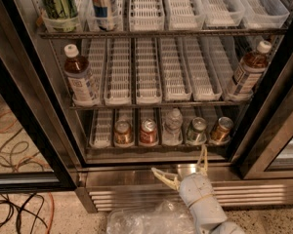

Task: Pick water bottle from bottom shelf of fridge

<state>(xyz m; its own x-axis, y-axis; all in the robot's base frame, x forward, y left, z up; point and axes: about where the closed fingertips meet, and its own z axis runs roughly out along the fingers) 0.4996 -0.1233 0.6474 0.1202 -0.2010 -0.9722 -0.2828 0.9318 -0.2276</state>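
The water bottle [173, 125], small, clear and ribbed with a pale cap, stands upright in the middle lane of the bottom shelf [101, 130] of the fridge [34, 106]. Metal cans flank it: two on its left [147, 131], two on its right [197, 130]. My gripper [181, 165] is below and in front of the shelf, over the steel base grille [136, 194], slightly right of the bottle. Its two pale fingers [163, 177] are spread wide apart and hold nothing.
Two brown-liquid bottles with white labels stand on the middle rack, one far left [80, 77], one far right [248, 69]. Dark door frames [263, 111] flank the opening. Crumpled clear plastic [151, 218] lies by the arm's wrist. Cables [14, 208] lie on the floor at left.
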